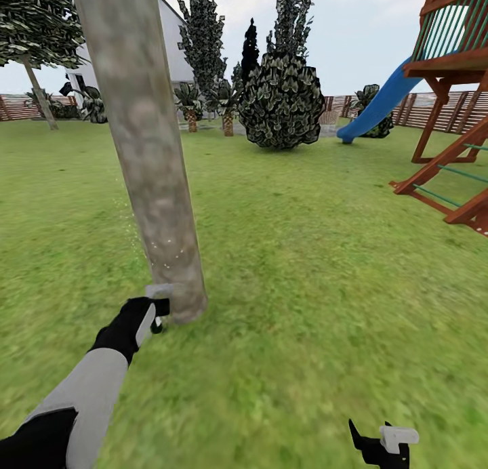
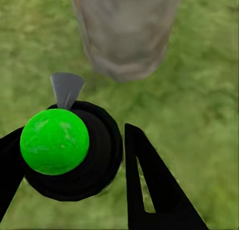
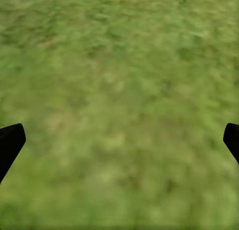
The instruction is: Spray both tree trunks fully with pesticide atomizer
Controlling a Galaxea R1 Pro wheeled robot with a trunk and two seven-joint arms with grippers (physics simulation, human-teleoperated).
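Grey-sleeved left arm (image 1: 88,394) low, gripper (image 2: 74,155) clasping atomizer (image 2: 55,141)

Left arm (image 1: 95,381) outstretched, left gripper (image 2: 74,155) clamped; right gripper (image 3: 119,140) agape

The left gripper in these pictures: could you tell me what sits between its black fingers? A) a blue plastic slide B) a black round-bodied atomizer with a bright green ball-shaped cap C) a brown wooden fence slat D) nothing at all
B: in the left wrist view the left gripper has its black fingers on either side of the black atomizer with the green cap, near the grey-brown tree trunk.
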